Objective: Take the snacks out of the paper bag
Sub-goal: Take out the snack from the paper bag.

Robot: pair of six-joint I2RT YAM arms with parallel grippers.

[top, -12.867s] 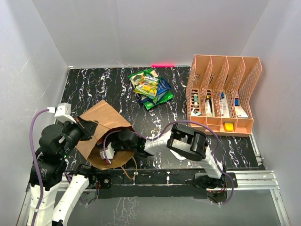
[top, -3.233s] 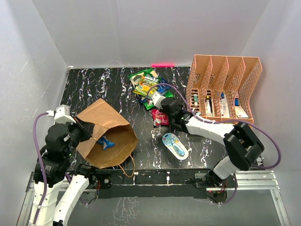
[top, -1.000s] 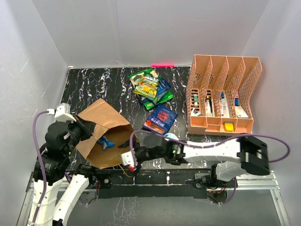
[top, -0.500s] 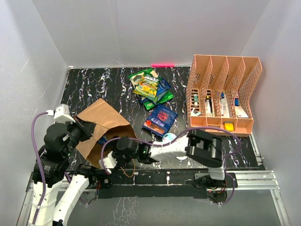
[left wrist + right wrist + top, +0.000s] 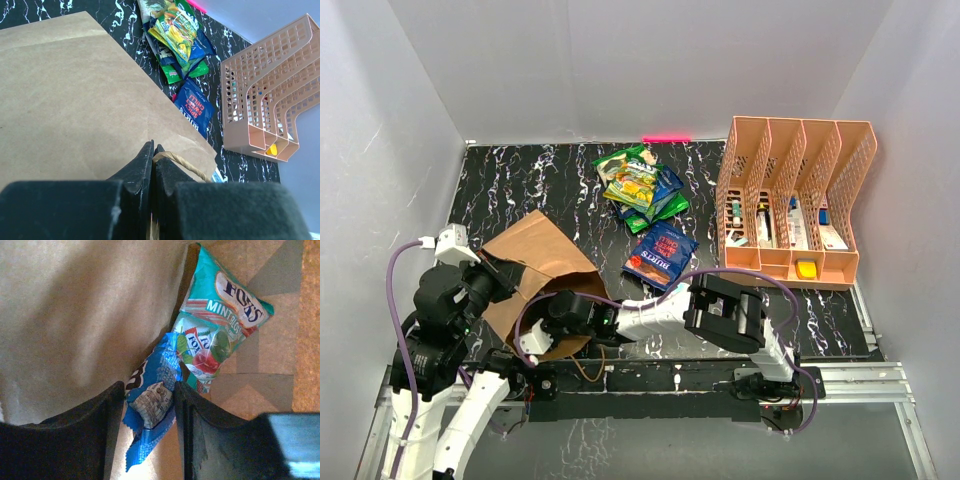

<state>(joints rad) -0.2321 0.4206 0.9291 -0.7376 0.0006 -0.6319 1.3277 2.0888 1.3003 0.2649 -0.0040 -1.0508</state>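
The brown paper bag (image 5: 535,262) lies on its side at the near left, mouth toward the arms. My left gripper (image 5: 153,152) is shut on its twisted paper handle (image 5: 186,164) and holds the mouth up. My right gripper (image 5: 542,328) reaches into the bag. In the right wrist view it (image 5: 147,402) is open, its fingers on either side of a bright blue packet (image 5: 156,382). A teal mint packet (image 5: 231,290) lies deeper in. A pile of snacks (image 5: 640,188) and a dark blue packet (image 5: 662,252) lie on the table.
The peach mesh organizer (image 5: 790,200) with small boxes stands at the back right. The right arm's links (image 5: 720,310) stretch along the near edge from the right base to the bag mouth. Grey walls close in the table on three sides.
My right gripper has moved left from the bag's mouth deeper into the bag, to the bright blue packet. The left gripper still holds the handle.
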